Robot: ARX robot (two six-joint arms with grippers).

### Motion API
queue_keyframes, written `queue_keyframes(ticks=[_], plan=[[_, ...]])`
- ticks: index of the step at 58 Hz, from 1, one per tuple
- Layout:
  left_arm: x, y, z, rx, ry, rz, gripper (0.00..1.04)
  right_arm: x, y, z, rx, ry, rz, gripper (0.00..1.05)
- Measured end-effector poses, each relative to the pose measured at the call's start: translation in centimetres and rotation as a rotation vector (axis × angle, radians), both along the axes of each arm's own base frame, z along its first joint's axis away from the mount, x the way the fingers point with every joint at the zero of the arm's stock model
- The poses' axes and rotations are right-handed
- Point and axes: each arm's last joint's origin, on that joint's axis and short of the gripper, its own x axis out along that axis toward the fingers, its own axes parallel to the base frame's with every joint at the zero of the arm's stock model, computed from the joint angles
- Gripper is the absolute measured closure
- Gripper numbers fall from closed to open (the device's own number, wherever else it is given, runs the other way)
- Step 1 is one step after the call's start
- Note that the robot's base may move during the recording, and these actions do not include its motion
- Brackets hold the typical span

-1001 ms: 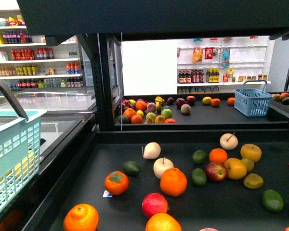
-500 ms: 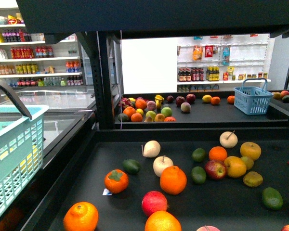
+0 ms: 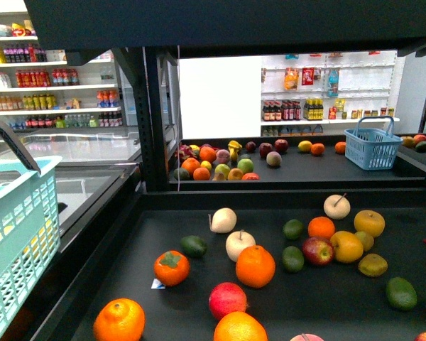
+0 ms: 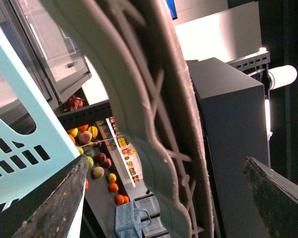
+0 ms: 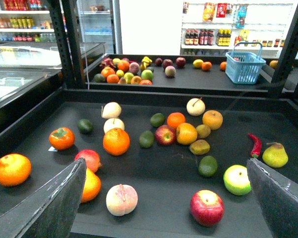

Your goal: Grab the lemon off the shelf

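Observation:
The lemon (image 3: 347, 247), yellow and oval, lies on the black shelf deck (image 3: 199, 284) right of centre, beside a red apple (image 3: 318, 251) and below a rounder orange-yellow citrus (image 3: 369, 224). In the right wrist view the lemon (image 5: 186, 133) sits mid-deck, well beyond my right gripper (image 5: 166, 198). That gripper is open over the shelf (image 5: 159, 168) front, with nothing between its fingers. My left gripper (image 4: 166, 198) is open, and the handle of a teal basket (image 4: 154, 124) runs between its fingers. Neither gripper shows in the front view.
The teal basket (image 3: 14, 241) hangs at the left edge. Oranges (image 3: 255, 267), a persimmon (image 3: 171, 268), limes (image 3: 293, 260), pale apples (image 3: 240, 245) and a red chilli (image 5: 255, 145) are scattered on the deck. A blue basket (image 3: 373, 147) stands on the farther deck among more fruit.
The teal basket at the left of the front view has shifted further left and lower. The fruit on the deck has not moved.

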Motion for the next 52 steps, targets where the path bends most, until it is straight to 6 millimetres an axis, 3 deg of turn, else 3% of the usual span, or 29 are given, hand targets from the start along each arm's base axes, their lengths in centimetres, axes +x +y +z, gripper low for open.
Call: queue_keyframes(ticks=[11,31,42,48,52], plan=[[-0.4,-0.6,0.2,-0.003,0.010,-0.010,0.08,0.0,0.0,0.0,0.000,0.000,0.000,0.07],[-3.8,-2.1,3.7,-0.017,0.065,0.016,0.08,0.0,0.0,0.0,0.000,0.000,0.000,0.07],[-7.0,-2.9,4.4,0.058,0.257,0.131,0.08,0.0,0.0,0.0,0.000,0.000,0.000,0.07],[-10.1,-4.4,5.6,0.226,0.387,0.239,0.08,0.0,0.0,0.0,0.000,0.000,-0.001,0.07],[-13.0,-6.4,6.7,0.420,0.435,0.284,0.08,0.0,0.0,0.0,0.000,0.000,-0.001,0.07]])
